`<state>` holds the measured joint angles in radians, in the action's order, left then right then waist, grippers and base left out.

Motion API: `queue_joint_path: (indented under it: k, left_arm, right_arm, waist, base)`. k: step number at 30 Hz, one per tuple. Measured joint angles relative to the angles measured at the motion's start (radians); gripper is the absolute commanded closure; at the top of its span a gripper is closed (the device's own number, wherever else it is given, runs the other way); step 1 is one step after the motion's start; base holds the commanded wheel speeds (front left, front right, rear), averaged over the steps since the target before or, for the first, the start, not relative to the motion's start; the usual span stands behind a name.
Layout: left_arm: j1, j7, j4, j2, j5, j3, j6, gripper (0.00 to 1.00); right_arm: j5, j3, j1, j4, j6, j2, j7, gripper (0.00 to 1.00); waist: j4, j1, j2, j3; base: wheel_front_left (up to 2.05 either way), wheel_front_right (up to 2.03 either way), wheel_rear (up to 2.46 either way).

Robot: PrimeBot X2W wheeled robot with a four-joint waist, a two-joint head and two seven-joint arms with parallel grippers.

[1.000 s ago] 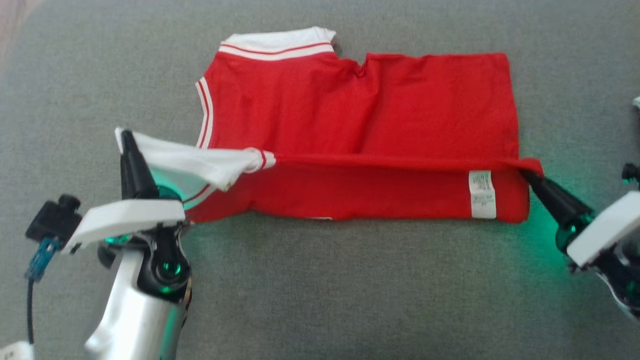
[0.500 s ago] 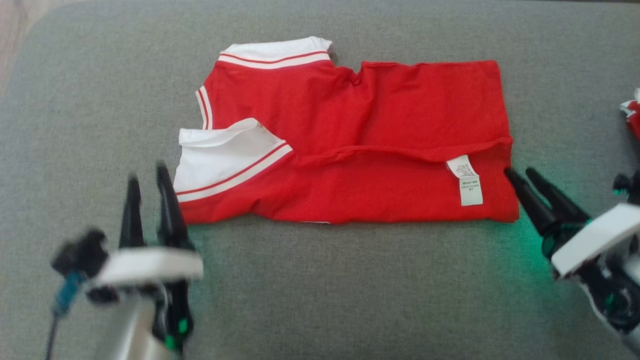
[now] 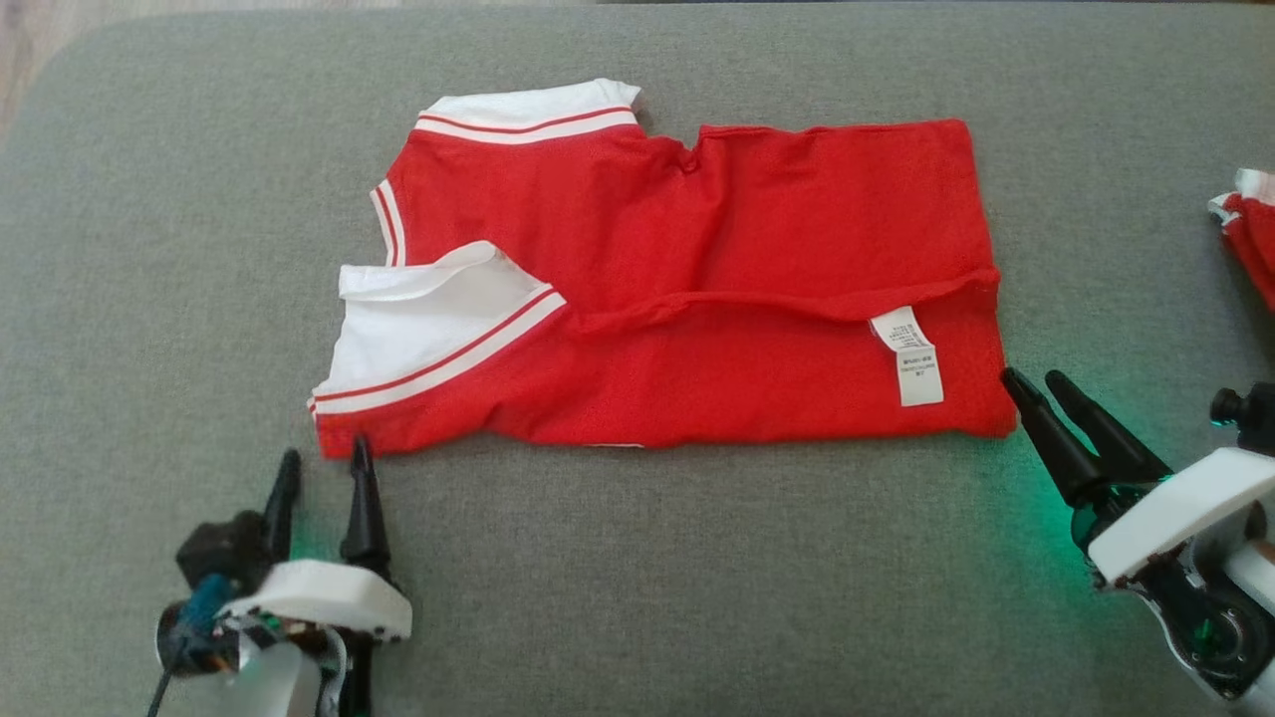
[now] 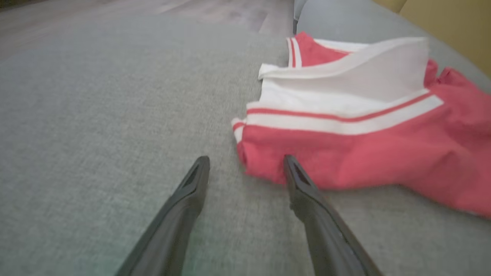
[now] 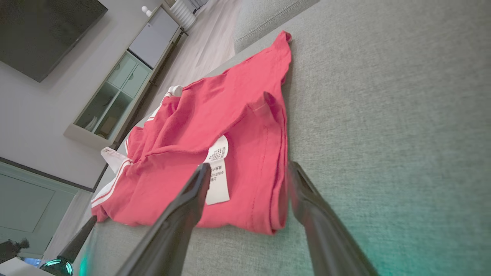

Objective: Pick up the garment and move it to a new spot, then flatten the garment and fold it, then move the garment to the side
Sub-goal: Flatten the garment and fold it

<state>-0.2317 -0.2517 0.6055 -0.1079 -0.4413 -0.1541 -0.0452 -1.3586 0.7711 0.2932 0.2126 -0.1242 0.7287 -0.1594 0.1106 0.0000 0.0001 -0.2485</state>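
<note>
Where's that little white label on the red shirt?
In the head view the white label lies near the lower right corner of the red shirt, just left of the right end effector.

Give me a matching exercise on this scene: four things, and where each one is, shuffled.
1. left pincer
2. right pincer
3. care label
4. white sleeve

A. on the fold, right end of the garment
B. open, at garment's near left corner
C. folded over the red, left end
D. open, at garment's near right corner

Pairs: 1-B, 2-D, 3-A, 4-C
</note>
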Motion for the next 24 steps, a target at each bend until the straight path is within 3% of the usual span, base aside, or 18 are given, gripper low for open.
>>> queue_joint_path:
  k: [3, 5, 7, 9, 12, 14, 15, 24]
  left_arm:
    - [-0.014, 0.004, 0.068, -0.007, 0.024, -0.015, 0.011, 0.0]
    - [-0.033, 0.002, 0.1, -0.014, 0.03, -0.018, 0.01, 0.17]
    - [-0.053, 0.002, 0.127, -0.017, 0.03, -0.026, 0.006, 0.44]
    - [-0.062, 0.002, 0.136, -0.019, 0.034, -0.033, 0.0, 0.54]
    - [-0.081, -0.001, 0.161, -0.021, 0.041, -0.041, -0.013, 0.61]
    - [-0.091, -0.005, 0.175, -0.021, 0.045, -0.047, -0.027, 0.77]
    - [-0.096, -0.005, 0.182, -0.021, 0.045, -0.052, -0.033, 1.0]
    - [-0.113, -0.005, 0.207, -0.023, 0.045, -0.09, -0.068, 1.0]
  right_arm:
    - [0.005, 0.0, 0.001, 0.011, 0.0, -0.006, 0.001, 0.0]
    - [0.012, 0.0, 0.001, 0.018, 0.0, -0.014, 0.001, 0.0]
    - [0.015, 0.0, 0.001, 0.026, 0.0, -0.023, 0.001, 0.0]
    - [0.016, 0.0, 0.001, 0.028, 0.0, -0.027, 0.001, 0.0]
    - [0.023, 0.0, 0.002, 0.033, 0.0, -0.03, 0.001, 0.0]
    - [0.023, 0.0, 0.002, 0.04, 0.0, -0.032, 0.001, 0.0]
    - [0.023, 0.0, 0.002, 0.043, 0.0, -0.034, 0.002, 0.0]
    - [0.047, -0.001, 0.007, 0.154, 0.0, -0.076, 0.041, 0.0]
  waist:
    - [-0.004, 0.0, 0.0, 0.005]
    - [-0.004, -0.0001, 0.0, 0.009]
    - [-0.003, 0.0, 0.0, 0.011]
    - [-0.003, 0.0, 0.0, 0.012]
    - [0.002, 0.0, 0.0, 0.012]
    - [0.005, 0.0, 0.0, 0.012]
    - [0.006, 0.0, 0.0, 0.012]
    - [0.021, 0.0, 0.0, 0.037]
  base:
    - [0.0, 0.0, 0.0]
    - [0.0, 0.0, 0.0]
    - [0.0, 0.0, 0.0]
    - [0.0, 0.0, 0.0]
    - [0.0, 0.0, 0.0]
    - [0.0, 0.0, 0.0]
    - [0.0, 0.0, 0.0]
    - [0.0, 0.0, 0.0]
